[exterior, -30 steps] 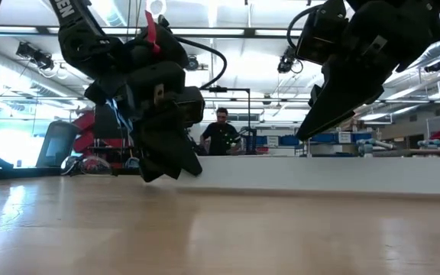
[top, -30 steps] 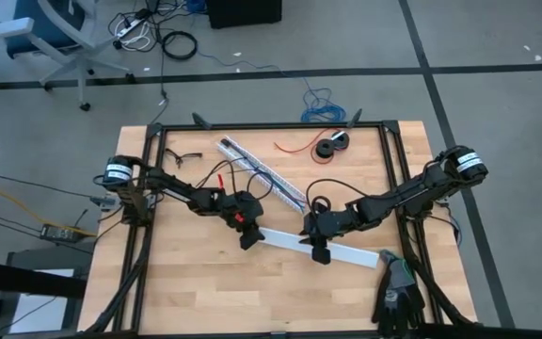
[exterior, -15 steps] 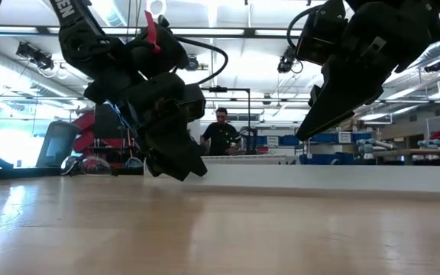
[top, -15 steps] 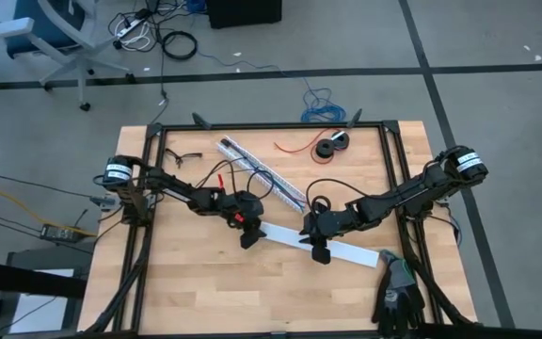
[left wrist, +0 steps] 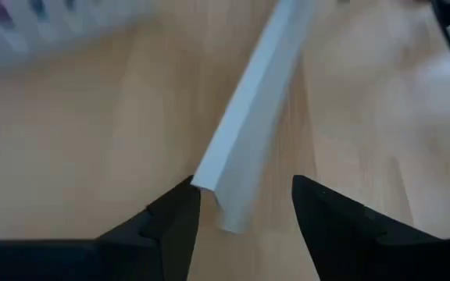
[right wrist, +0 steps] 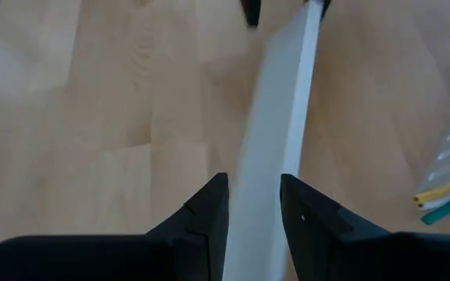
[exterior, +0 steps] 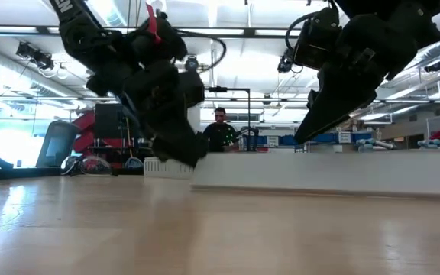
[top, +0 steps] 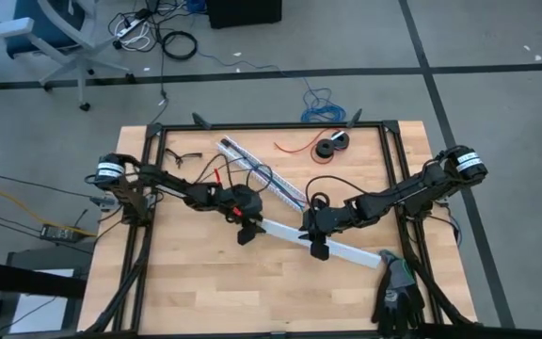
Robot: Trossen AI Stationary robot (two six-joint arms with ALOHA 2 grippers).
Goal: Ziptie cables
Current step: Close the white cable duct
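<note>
The cables (top: pixel 257 172) are seen on the far half of the counter (top: pixel 196 282), beside a long white rail; only thin curved strands can be made out, with green, white and yellow tips visible in the right wrist view. A long white strip (top: pixel 323 243) lies diagonally at mid-counter. The left gripper (top: pixel 246 231) is positioned at the strip's left end, its fingers (left wrist: pixel 174 222) spread, straddling the end without contact. The right gripper (top: pixel 316 247) is partly open just above the strip near its middle, its 2 fingers (right wrist: pixel 209 211) not gripping it.
</note>
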